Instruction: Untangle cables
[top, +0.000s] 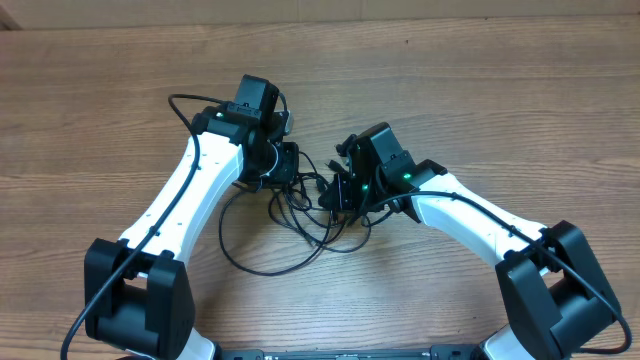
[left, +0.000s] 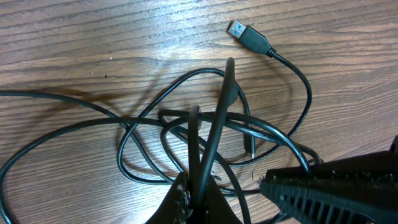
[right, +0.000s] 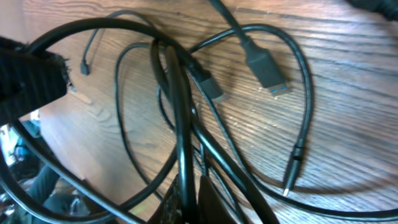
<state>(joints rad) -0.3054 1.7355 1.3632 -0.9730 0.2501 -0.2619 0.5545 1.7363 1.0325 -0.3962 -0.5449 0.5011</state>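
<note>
The cables (top: 300, 222) lie as a tangle of thin black loops on the wood table between the two arms. My left gripper (top: 287, 165) sits at the tangle's upper left. In the left wrist view this gripper (left: 200, 194) is shut on two cable strands (left: 217, 124) that rise from its jaws. A USB plug (left: 247, 35) lies free beyond. My right gripper (top: 335, 192) is at the tangle's right edge. From its own wrist camera the gripper (right: 189, 200) is shut on one cable strand (right: 180, 118). A USB plug (right: 268, 68) and a barrel plug (right: 292, 175) lie loose.
The two grippers are close together over the tangle; the right one's body (left: 336, 186) fills the left wrist view's lower right. A thicker black wire (top: 185, 110) runs along the left arm. Bare wooden tabletop (top: 480, 80) surrounds the arms.
</note>
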